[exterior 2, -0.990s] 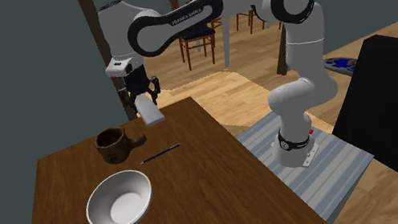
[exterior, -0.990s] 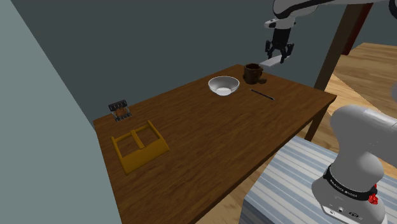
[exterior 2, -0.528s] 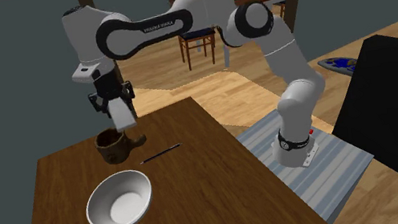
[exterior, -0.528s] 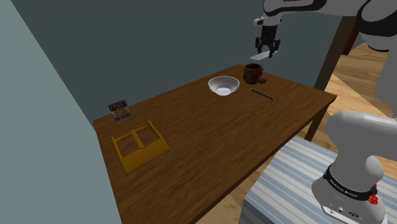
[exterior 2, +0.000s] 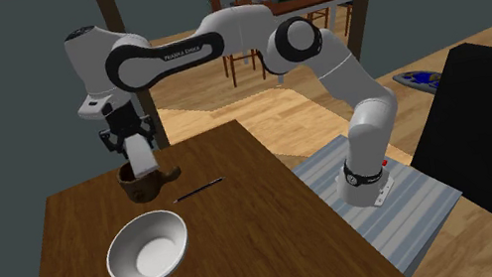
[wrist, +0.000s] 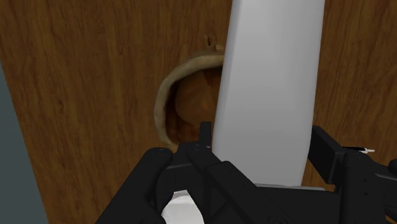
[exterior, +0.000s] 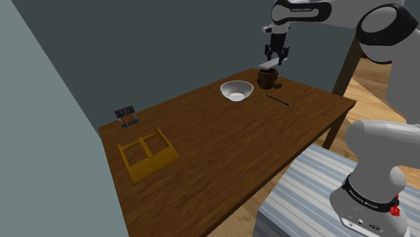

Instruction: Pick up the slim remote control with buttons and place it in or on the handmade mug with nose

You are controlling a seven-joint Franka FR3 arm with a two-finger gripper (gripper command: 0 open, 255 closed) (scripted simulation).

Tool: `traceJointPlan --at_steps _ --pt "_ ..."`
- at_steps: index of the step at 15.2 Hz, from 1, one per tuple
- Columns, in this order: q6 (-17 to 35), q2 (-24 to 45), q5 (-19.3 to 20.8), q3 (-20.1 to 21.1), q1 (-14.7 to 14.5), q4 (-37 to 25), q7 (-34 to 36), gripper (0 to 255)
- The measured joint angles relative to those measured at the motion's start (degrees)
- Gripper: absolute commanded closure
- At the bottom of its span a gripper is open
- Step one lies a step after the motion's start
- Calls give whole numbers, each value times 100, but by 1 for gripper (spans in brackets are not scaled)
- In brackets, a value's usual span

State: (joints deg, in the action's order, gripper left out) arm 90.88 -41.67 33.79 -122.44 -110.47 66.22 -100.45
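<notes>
Wrist view: fingers [wrist: 347,167] clamp the pale grey remote [wrist: 270,89], which is held roughly level over the brown mug [wrist: 167,102] on the desk [wrist: 83,95], seemingly lined up to lie across its rim.

Wooden table [exterior: 222,148]: mug [exterior: 266,81], white bowl [exterior: 237,90], thin black stick [exterior: 276,99], yellow tray [exterior: 155,168], small rack [exterior: 126,116].

In your wrist view the remote [wrist: 270,89] covers over half the mug [wrist: 191,105] and runs off frame. In the shoulder view, the thin dark stick [exterior: 276,99] at the mug's 5 o'clock is too small to identify.
</notes>
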Motion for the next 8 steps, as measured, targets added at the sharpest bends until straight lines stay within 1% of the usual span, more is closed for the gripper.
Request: traceJointPlan --at_steps 4,8 --pt "331 7 11 15 179 416 65 255" --pt "560 -25 46 1 252 662 122 255"
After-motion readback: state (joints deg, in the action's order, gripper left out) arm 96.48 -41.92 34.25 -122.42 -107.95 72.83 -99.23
